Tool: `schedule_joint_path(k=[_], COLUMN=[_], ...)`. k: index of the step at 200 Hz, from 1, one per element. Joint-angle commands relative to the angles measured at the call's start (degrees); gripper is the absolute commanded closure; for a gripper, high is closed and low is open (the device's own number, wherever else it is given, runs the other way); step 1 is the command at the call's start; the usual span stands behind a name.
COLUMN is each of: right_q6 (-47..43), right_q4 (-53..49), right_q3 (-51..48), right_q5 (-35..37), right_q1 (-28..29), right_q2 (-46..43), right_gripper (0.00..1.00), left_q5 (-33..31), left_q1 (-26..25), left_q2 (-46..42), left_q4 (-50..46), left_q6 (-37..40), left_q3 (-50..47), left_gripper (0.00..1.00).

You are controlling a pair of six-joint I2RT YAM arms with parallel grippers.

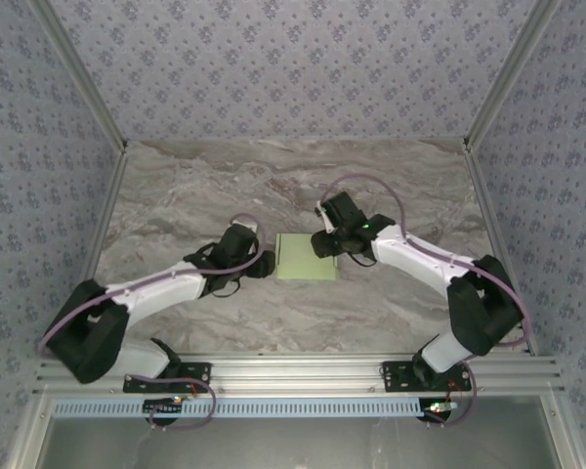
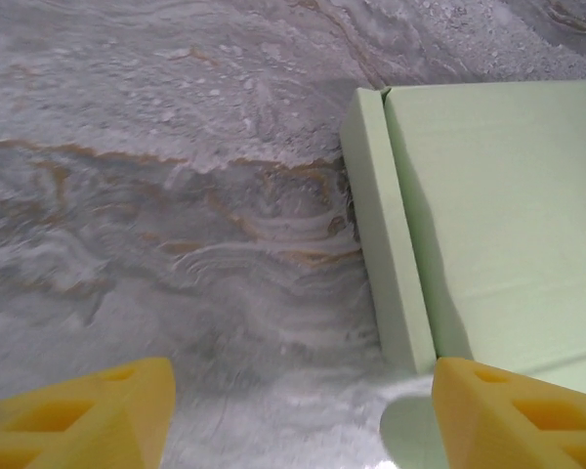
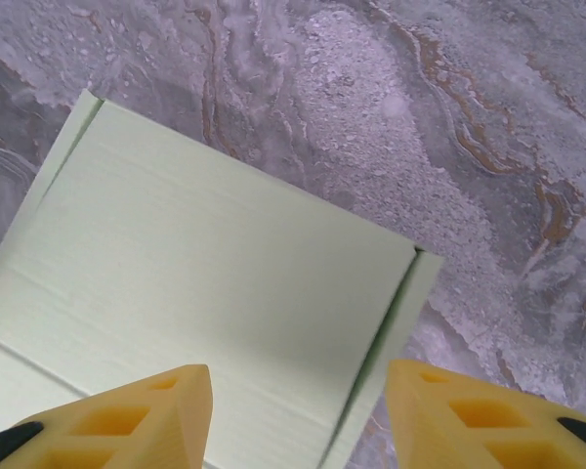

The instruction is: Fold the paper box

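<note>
The paper box [image 1: 306,257] is a pale lime-green flat rectangular box lying closed on the marble table, between the two arms. My left gripper [image 1: 266,256] is at its left edge. In the left wrist view the left gripper [image 2: 303,420] is open and holds nothing: the box [image 2: 498,195] lies to the right, and a rounded green tab [image 2: 406,437] pokes out beside the right finger. My right gripper [image 1: 323,244] hovers at the box's far right corner. The right gripper [image 3: 298,420] is open there. One finger is over the lid [image 3: 205,264], the other beyond the side wall [image 3: 396,313].
The marble tabletop [image 1: 195,186] is bordered by patterned walls on three sides and by the metal rail [image 1: 293,371] with the arm bases at the near edge. Bare marble surrounds the box on every side.
</note>
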Motion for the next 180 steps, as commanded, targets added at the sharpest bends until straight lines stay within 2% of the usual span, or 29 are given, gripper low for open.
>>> schedule_joint_path(k=[1,32,64,100,129,153,180], right_q6=[2.6,4.3,4.6,3.1,-0.5,-5.2,-7.5], right_q4=[1.1,3.6,6.0,6.6,4.5,0.9,-2.0], right_q3=[-3.3,-6.0,-7.4,-5.1,-0.4,5.3,12.4], right_q5=[-8.9,-13.5,-16.3,-16.8,-16.4,-14.6,-11.0], right_q1=[-3.3,-7.0,-9.2,-10.5,-9.9,-9.0,-8.8], right_q2=[-0.9,1.7,5.0,9.1,13.1,15.6,15.1], right_gripper=[0.46,0.46,0.48,0.61,0.69,0.68,0.56], left_q5=[7.6,9.1,9.7,13.7,15.7,10.1,-0.6], left_q1=[0.7,1.0,1.0,1.0,0.7,0.8,1.4], left_q2=[3.9,10.5,12.4,12.7,9.8,4.2,-1.8], left_q4=[3.9,3.0,3.4,4.1,4.1,0.8,-2.7], left_q6=[1.8,1.9,1.1,0.1,-1.0,-0.6,1.9], left_q3=[3.5,7.5,7.0,5.8,3.7,3.0,3.0], left_gripper=[0.3,0.31,0.41,0.52,0.51,0.43,0.34])
